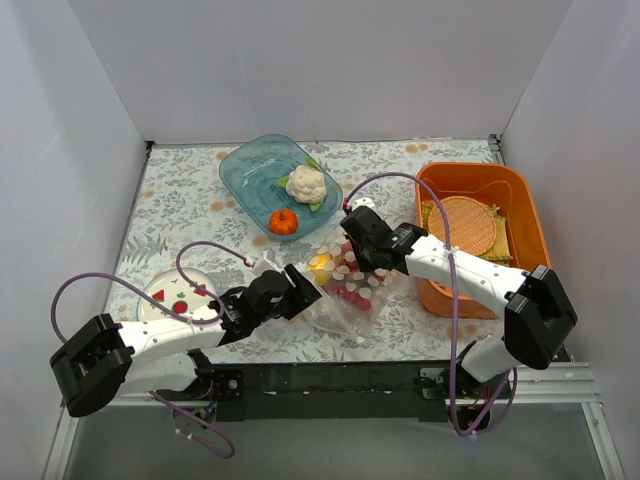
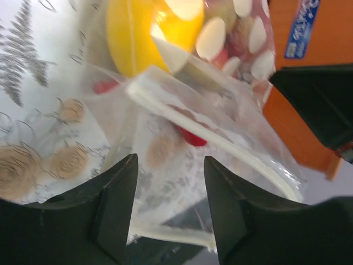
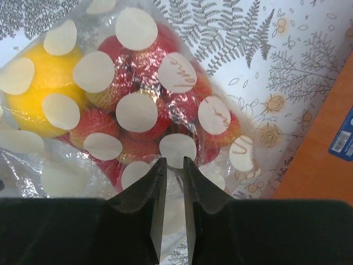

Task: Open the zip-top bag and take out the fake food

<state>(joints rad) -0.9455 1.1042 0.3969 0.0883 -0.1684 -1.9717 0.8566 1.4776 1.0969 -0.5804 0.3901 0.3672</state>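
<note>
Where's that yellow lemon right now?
Seen from above, the lemon sits inside the zip-top bag near the table's front middle, with the teal bowl just behind it.

In the left wrist view the lemon (image 2: 135, 38) is blurred and cut off by the top edge. The zip-top bag (image 2: 165, 165) has a white zip strip (image 2: 220, 141) that runs out at the lower right. From the right wrist, white dots and crinkled film veil the red pieces (image 3: 124, 66), so their kind cannot be told. The right edge cuts the orange bin (image 3: 320, 176).
</note>
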